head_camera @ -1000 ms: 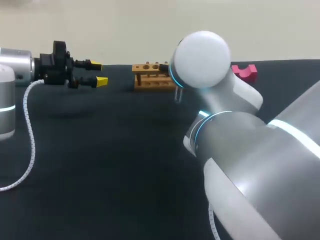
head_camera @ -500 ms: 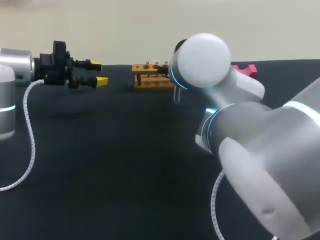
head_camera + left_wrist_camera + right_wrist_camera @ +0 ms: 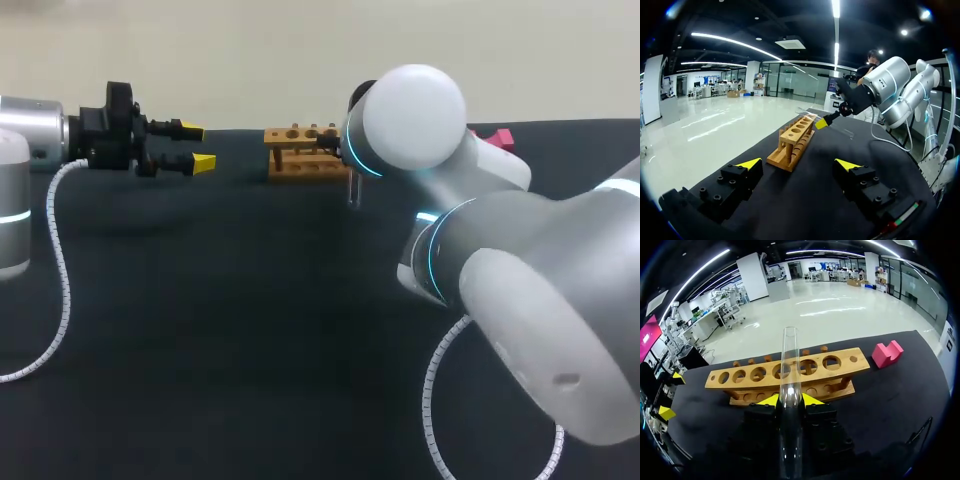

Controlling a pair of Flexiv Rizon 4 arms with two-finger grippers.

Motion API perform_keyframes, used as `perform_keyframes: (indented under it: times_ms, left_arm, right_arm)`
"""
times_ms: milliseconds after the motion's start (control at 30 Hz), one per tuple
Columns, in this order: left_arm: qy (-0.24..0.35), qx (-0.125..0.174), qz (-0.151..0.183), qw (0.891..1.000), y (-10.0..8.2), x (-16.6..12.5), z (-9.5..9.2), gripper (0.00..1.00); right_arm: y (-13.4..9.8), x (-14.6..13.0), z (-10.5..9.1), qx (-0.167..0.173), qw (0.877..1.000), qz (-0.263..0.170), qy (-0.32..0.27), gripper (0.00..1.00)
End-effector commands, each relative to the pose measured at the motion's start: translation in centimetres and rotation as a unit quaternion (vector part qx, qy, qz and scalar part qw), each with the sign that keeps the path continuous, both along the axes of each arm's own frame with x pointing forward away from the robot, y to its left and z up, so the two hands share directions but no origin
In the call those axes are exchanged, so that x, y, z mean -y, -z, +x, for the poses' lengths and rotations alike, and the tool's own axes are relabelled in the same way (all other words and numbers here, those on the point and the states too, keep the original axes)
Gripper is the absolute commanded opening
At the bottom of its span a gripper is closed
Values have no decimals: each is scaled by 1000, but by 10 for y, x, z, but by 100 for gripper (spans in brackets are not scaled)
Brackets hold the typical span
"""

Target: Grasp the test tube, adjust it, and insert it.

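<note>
The black cloth-covered table (image 3: pixel 200 330) carries everything. The big silver right arm (image 3: pixel 520 290) reaches across it from the right. The silver left arm (image 3: pixel 30 130) is parked at the far left, probably to leave room for the work.

The left gripper (image 3: pixel 797 164) has its jaws spread wide with nothing between them. The light wooden rack with a row of round holes (image 3: pixel 790 372) lies well ahead of those jaws, and the left arm looks idle for this step.

For the right gripper (image 3: pixel 789 400), the rack sits just ahead of the jaws, set crosswise so its holes face the approach. A pink notched block (image 3: pixel 886 354) lies ahead and off to one side of them, just past the rack's end. It seems to play no part in this.

The clear glass test tube (image 3: pixel 789 360) is pinched between the right jaws, one yellow tip on each side. It runs out past them toward the rack's middle holes. That lengthwise hold likely serves the adjust step, lining the tube up with a hole. Insertion is not yet done.
</note>
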State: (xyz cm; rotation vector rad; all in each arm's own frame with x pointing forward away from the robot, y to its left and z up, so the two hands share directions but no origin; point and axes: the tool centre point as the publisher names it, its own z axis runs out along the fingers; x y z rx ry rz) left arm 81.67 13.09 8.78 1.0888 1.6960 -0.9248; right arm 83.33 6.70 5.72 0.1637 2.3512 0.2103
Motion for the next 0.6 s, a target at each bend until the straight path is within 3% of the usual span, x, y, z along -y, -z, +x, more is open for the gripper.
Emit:
perform_keyframes:
  times_ms: [33,600]
  left_arm:
    - [-1,2,-1,1000,1,-1,-1,100]
    - [-1,2,-1,1000,1,-1,-1,100]
  right_arm:
    - [1,1,3,-14,1000,1,-4,0]
    - [8,3,7,-56,998,-2,-33,0]
